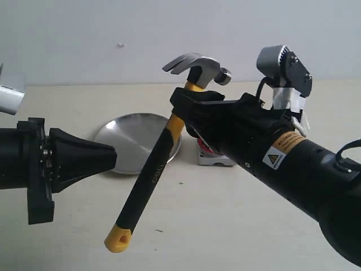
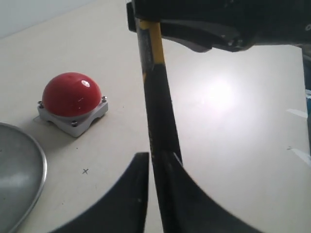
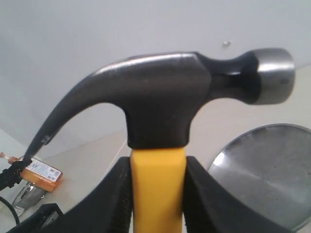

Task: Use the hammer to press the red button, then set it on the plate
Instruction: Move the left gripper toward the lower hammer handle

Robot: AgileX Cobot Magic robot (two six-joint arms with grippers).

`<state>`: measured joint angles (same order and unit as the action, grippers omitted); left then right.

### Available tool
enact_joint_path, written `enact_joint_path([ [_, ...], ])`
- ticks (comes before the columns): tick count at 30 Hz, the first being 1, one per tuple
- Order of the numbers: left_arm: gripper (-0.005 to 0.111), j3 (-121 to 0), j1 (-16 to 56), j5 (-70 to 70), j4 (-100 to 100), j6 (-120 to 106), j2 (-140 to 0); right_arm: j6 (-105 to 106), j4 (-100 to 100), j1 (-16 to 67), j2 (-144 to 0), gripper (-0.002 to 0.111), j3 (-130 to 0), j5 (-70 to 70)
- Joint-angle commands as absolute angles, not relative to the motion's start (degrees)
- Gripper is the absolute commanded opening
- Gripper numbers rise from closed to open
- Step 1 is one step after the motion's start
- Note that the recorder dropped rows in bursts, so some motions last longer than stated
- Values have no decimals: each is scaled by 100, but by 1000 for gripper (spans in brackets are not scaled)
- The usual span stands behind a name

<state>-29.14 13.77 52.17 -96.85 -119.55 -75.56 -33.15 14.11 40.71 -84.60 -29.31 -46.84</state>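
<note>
Over a beige table (image 1: 237, 226), clamps the hammer (image 1: 149, 180) under its head in the right gripper (image 3: 156, 189), hold of the left gripper (image 1: 111, 159) unclear; seemingly pre-press, needs lowering onto the red button (image 2: 71, 94) just right of the plate (image 1: 132, 138).

The hammer (image 1: 151, 169) is fitted with a smooth, dark steel head, brighter at the striking face, and a handle covered in matt black and yellow plastic or rubber. The red button (image 2: 71, 94) is formed as a glossy plastic dome with sharp highlights, seated on a satin light-grey base. The plate (image 1: 135, 138) is finished in brushed, reflective metal; the table (image 2: 233, 145) is surfaced smooth and matt.
</note>
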Motion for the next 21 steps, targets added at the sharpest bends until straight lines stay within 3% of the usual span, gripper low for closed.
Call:
enact_joint_path([
  [1, 40, -3114, 1787, 4639, -9420, -11633, -7664, -3166, 1356, 4057, -8396, 0, -3211, -4775],
  [3, 52, -3143, 1951, 4406, -9287, -11424, -7697, -3074, 1368, 4057, -8396, 0, -3273, -4643],
  [5, 56, -3143, 2073, 4309, -9249, -11351, -7739, -2977, 1381, 4057, -8396, 0, -3347, -4510],
  [21, 57, -3143, 2275, 4323, -9232, -10999, -7907, -2966, 1299, 4057, -8396, 0, -3590, -4268],
])
